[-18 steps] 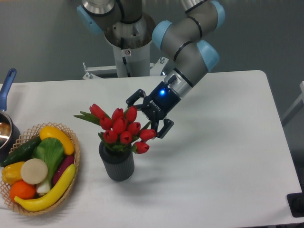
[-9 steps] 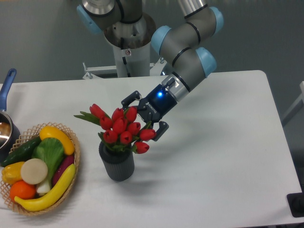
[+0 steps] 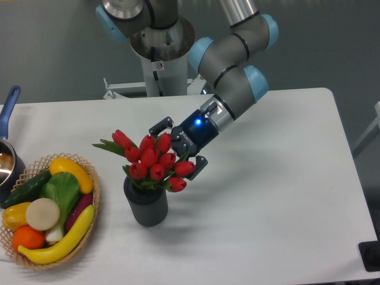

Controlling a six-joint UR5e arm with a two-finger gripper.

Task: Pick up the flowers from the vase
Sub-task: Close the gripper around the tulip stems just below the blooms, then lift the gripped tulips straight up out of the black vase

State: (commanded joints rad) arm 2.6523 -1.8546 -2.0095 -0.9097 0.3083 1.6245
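Your claw had slid leftward over the last second, closing in on the flowers until its fingers stood at the right edge of the bunch. Nothing else on the bench had shifted; vase and basket sat where they had been.

You could see the flowers standing in the vase, the red buds fanned above its rim with one leafy stem reaching out to the left. The claw sat just right of the buds and slightly behind them, its fingers spread apart: the upper finger lay beside the topmost buds, the lower one just right of the lowest right-hand buds. Whether either finger touched a bud could not be told; nothing was gripped between them.

Your arm came down from its base behind the vase, bent at the blue-capped joints, and its wrist sloped down and left toward the bunch, a blue light glowing on the claw's body.

Left of the vase, a wicker basket held toy fruit and vegetables. Further left, at the bench's edge, a pot with a blue handle showed only in part.
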